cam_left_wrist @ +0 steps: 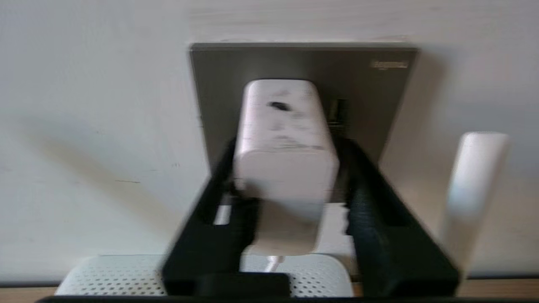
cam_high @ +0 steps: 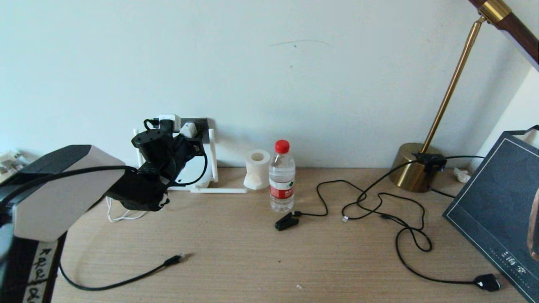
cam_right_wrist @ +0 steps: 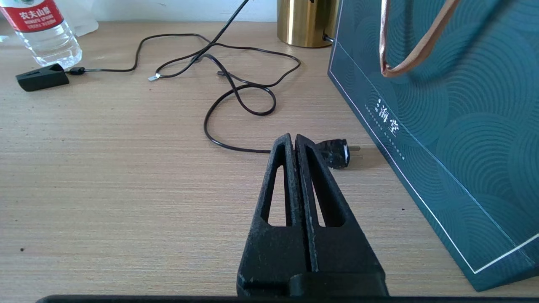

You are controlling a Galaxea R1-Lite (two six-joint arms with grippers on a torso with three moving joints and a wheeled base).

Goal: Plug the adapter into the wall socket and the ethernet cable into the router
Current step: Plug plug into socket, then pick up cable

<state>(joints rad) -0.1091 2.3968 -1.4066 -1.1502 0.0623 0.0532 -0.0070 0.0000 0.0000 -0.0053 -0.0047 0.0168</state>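
- Left claw (cam_left_wrist: 290, 185) is straddling the small white rounded-square plastic adapter (cam_left_wrist: 282, 139) sitting in the dark grey square wall socket (cam_left_wrist: 370, 97), fingers (cam_left_wrist: 370, 210) slightly apart.
- Right claw (cam_right_wrist: 297, 145) is hanging closed, empty, above the counter (cam_right_wrist: 126, 176).

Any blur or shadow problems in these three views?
Left wrist view: motion-smeared, the adapter and left gripper fingers soft-edged against the wall socket. Right wrist view: sharp, right gripper crisp. Head view: even light, faint shadows behind the water bottle.
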